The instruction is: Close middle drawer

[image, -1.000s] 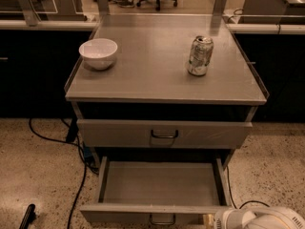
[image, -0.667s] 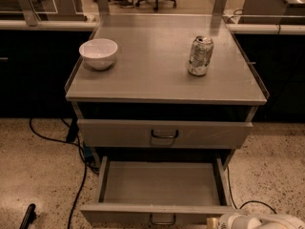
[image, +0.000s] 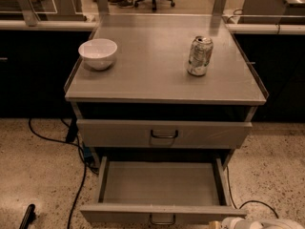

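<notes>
Grey metal middle drawer [image: 159,213] pulled far out; gripper [image: 223,223] just beside its front's right corner.
Over the last second the white arm sinks lower at the bottom-right edge while the drawer stays out, so closing looks not yet begun; whether the gripper is spread or pressed together cannot be told; upper drawer [image: 164,134] stands slightly proud; bowl [image: 97,53] and can [image: 199,56] rest on the counter [image: 152,80], away from the push.
</notes>
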You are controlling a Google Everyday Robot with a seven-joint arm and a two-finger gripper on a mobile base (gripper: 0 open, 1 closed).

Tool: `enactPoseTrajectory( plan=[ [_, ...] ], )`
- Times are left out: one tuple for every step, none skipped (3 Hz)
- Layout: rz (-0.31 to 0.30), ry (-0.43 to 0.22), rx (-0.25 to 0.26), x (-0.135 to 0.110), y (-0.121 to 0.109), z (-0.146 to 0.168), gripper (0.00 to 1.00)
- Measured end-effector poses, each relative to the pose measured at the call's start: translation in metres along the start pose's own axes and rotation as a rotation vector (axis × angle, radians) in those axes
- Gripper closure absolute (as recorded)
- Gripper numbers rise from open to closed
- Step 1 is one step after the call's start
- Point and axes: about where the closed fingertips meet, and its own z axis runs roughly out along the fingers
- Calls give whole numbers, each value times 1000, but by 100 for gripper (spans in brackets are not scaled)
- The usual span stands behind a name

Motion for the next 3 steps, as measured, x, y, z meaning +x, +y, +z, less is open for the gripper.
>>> enactPoseTrajectory(
  plan=[
    [14,18,-22,2,-1,22,100],
    [10,39,-35,2,1,40,100],
    [-13,64,-39,-11,5,73,100]
  ],
)
